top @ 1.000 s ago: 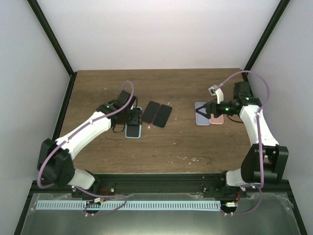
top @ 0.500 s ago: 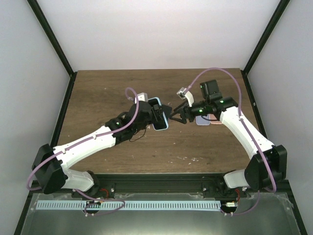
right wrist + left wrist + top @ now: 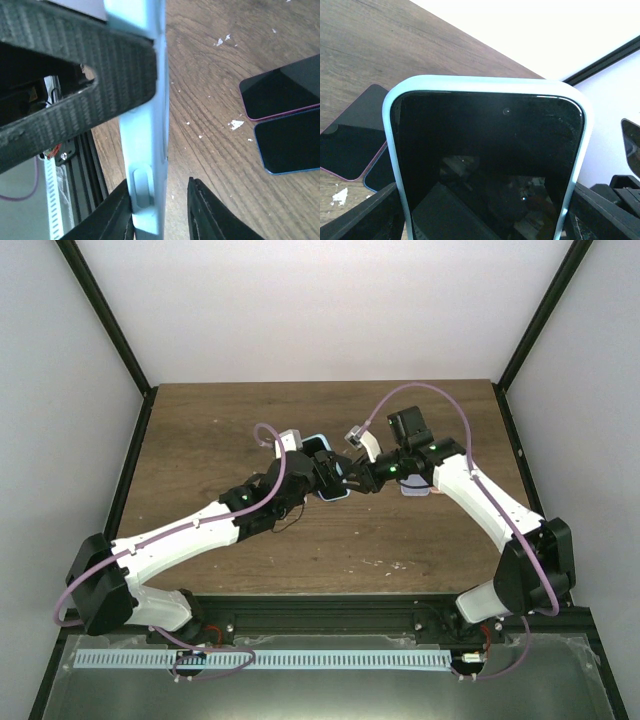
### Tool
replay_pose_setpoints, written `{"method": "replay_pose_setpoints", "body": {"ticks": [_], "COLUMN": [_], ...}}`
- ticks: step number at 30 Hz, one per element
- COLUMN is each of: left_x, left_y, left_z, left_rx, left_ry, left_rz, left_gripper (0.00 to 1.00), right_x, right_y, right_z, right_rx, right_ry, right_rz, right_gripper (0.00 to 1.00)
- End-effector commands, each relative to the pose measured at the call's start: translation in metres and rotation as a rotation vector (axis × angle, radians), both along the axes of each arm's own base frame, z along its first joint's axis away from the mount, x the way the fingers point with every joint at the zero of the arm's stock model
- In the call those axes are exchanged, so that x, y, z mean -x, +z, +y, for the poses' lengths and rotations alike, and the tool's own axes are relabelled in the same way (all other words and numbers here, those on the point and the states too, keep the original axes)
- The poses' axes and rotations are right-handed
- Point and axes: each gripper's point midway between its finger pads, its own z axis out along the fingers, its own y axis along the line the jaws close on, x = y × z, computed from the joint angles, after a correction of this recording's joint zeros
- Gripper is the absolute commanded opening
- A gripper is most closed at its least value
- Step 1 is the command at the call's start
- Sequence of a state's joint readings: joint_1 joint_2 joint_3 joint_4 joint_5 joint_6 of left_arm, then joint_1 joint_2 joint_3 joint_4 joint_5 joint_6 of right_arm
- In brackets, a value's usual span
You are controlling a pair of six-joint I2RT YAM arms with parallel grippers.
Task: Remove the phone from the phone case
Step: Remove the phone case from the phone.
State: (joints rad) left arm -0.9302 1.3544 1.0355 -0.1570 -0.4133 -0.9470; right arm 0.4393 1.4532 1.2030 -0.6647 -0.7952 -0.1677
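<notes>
The phone [image 3: 487, 165] sits in its light-blue phone case [image 3: 485, 82], held up off the wooden table [image 3: 200, 430] above its middle. The left gripper [image 3: 323, 477] clamps the phone case by its two long sides. The right gripper [image 3: 160, 220] has its jaws apart astride one edge of the case, with one finger touching it and the other clear. A pink-cased phone [image 3: 282, 92] and a blue-cased phone [image 3: 290, 142] lie face up, side by side, on the table.

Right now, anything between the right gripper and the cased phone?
Nothing visible. The left gripper holds the light blue case up, and its edge sits between the right gripper's open fingers. The other phones lie flat on the table, off to the side.
</notes>
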Motion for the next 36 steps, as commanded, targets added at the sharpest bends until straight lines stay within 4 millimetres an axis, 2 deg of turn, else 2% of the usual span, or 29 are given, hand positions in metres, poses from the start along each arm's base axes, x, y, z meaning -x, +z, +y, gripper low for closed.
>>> {"method": "replay_pose_setpoints", "body": {"ticks": [1, 4, 7, 9, 11, 14, 17, 22, 26, 31, 36], "left_x": [-0.006, -0.006, -0.006, -0.006, -0.005, -0.002, 0.003, 0.037, 0.067, 0.079, 0.084], "left_y": [0.024, 0.021, 0.019, 0.025, 0.032, 0.038, 0.046, 0.052, 0.056, 0.049, 0.056], "left_z": [-0.002, -0.001, 0.003, 0.005, 0.011, 0.027, 0.036, 0.044, 0.037, 0.026, 0.013], "left_rx": [0.094, 0.086, 0.041, -0.001, -0.024, -0.039, 0.027, 0.130, 0.154, 0.207, 0.273], "left_ry": [0.041, 0.050, 0.055, 0.038, 0.033, 0.014, -0.107, -0.356, -0.528, -0.615, -0.696], "left_rz": [-0.060, -0.050, -0.044, -0.070, -0.093, -0.133, -0.207, -0.413, -0.516, -0.518, -0.548], "left_gripper": [0.55, 0.61, 0.84, 0.96, 1.00, 1.00, 0.98, 0.91, 0.86, 0.83, 0.75], "right_x": [-0.008, -0.009, -0.010, -0.011, -0.011, -0.013, -0.010, 0.015, 0.033, 0.049, 0.055], "right_y": [0.015, 0.012, 0.014, 0.017, 0.021, 0.029, 0.038, 0.052, 0.060, 0.067, 0.068], "right_z": [0.010, 0.011, 0.011, 0.011, 0.009, 0.003, -0.002, -0.001, -0.001, -0.001, 0.000], "right_rx": [-0.009, -0.005, -0.006, -0.009, -0.016, -0.038, -0.078, -0.165, -0.222, -0.276, -0.295], "right_ry": [0.004, 0.002, -0.004, -0.007, -0.008, -0.004, 0.022, 0.120, 0.172, 0.232, 0.259], "right_rz": [-0.043, -0.037, -0.040, -0.040, -0.042, -0.045, -0.046, -0.052, -0.048, -0.029, -0.006], "right_gripper": [0.25, 0.12, 0.01, 0.01, 0.01, 0.01, 0.01, 0.01, 0.01, 0.01, 0.01]}}
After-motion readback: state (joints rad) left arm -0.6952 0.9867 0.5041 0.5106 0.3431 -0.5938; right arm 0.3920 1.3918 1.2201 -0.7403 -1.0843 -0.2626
